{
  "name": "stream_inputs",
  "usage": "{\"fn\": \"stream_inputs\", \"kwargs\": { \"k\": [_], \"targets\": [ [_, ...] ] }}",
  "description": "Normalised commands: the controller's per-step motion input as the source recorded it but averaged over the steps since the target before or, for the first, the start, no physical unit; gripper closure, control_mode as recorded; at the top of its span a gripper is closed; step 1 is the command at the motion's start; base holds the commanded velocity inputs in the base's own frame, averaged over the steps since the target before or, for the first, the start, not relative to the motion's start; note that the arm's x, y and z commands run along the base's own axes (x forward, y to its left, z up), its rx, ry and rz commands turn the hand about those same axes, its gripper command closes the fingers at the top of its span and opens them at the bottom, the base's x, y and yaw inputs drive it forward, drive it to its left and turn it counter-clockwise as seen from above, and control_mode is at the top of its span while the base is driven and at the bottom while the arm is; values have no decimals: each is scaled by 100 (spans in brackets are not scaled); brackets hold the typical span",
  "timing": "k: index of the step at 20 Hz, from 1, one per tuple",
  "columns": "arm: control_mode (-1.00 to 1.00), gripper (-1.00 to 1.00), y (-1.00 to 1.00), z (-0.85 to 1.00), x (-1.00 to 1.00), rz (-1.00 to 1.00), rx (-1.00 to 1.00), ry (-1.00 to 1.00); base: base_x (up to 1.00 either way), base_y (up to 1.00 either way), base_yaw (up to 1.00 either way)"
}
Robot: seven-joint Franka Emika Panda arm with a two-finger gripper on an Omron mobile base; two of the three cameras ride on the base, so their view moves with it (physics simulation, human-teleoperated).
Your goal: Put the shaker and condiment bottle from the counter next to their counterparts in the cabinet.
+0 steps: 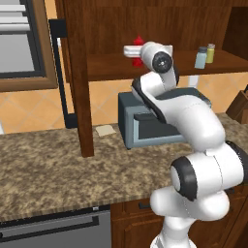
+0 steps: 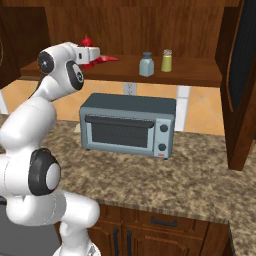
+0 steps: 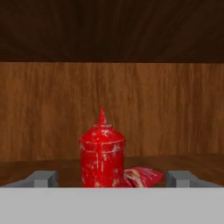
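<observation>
Dark cabinet shelf [image 3: 43, 168] carried the upright condiment bottle [image 3: 102, 153], dead ahead between the gripper's [image 3: 113, 178] wide-spread, empty fingers.

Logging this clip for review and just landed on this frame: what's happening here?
The white arm has its gripper up at the cabinet shelf, jaws spread wide on either side of the red condiment bottle, which stands upright on the shelf next to a flat red packet. Farther along the shelf, the blue-grey shaker stands beside the yellow-green shaker. A toaster oven sits on the counter below.
</observation>
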Motion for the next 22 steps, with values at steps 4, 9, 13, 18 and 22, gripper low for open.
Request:
{"fn": "stream_inputs", "kwargs": {
  "k": [4,9,13,18,22],
  "targets": [
    [-100,-100,-4,42,-97,10,4,-16,0,0,0],
    [-100,-100,-36,57,-100,18,1,-16,0,0,0],
    [-100,-100,-84,60,-100,16,-3,-8,0,0,0],
    [-100,-100,-90,30,-100,13,-14,-3,0,0,0],
    [-100,-100,-85,-9,-100,4,-17,0,0,0,0]
  ]
}}
